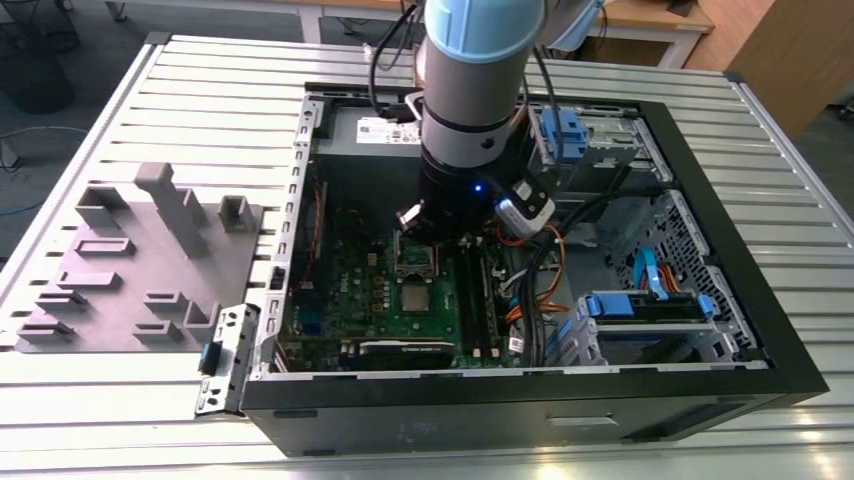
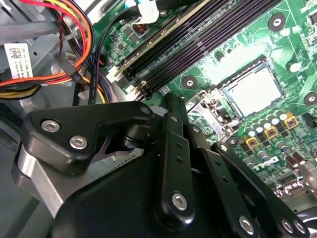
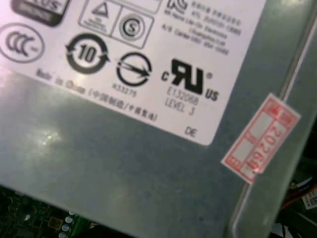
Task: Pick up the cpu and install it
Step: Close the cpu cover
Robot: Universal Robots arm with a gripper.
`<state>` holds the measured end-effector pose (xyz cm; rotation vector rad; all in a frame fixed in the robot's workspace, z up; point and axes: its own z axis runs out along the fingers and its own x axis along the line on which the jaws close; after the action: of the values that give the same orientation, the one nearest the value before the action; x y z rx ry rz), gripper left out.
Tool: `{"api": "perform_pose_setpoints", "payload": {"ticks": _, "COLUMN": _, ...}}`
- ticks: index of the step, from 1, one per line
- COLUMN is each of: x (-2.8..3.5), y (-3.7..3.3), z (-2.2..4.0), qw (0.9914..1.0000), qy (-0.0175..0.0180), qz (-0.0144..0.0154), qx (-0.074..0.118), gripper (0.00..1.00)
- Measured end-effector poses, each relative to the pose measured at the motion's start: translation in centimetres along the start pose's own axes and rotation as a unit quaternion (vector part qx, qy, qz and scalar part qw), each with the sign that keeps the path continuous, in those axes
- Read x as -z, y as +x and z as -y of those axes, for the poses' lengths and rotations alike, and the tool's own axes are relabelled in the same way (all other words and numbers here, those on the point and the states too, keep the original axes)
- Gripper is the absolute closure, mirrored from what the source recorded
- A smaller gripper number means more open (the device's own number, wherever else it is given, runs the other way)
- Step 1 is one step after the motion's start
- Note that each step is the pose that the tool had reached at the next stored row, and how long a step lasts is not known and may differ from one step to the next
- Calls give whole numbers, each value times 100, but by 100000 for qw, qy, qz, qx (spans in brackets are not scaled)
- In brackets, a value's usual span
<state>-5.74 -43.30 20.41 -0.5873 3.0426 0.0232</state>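
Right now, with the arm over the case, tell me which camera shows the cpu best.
The second wrist view: the cpu lies large and unobstructed on the green board. The exterior view has it as a small pale square just clear of the arm. The first wrist view faces the grey box's white label.

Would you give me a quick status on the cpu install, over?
Arm's gripper down in the case, close above the board. The cpu lies in its socket, apart from the gripper. Loose cables nearby, none across the cpu.
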Motion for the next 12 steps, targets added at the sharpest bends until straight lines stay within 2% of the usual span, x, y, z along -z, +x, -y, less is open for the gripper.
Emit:
{"api": "perform_pose_setpoints", "payload": {"ticks": 5, "x": 1, "y": 11, "z": -5, "qw": 100000, "qy": 45, "qz": 142, "qx": 9, "gripper": 89}}
{"api": "perform_pose_setpoints", "payload": {"ticks": 6, "x": 1, "y": 16, "z": -6, "qw": 100000, "qy": -1, "qz": 262, "qx": 4, "gripper": 89}}
{"api": "perform_pose_setpoints", "payload": {"ticks": 8, "x": -1, "y": 29, "z": -13, "qw": 99998, "qy": -131, "qz": 693, "qx": 0, "gripper": 89}}
{"api": "perform_pose_setpoints", "payload": {"ticks": 9, "x": -7, "y": 44, "z": -20, "qw": 99996, "qy": -65, "qz": 901, "qx": 8, "gripper": 89}}
{"api": "perform_pose_setpoints", "payload": {"ticks": 12, "x": -35, "y": 75, "z": -30, "qw": 99993, "qy": 100, "qz": 1170, "qx": 17, "gripper": 89}}
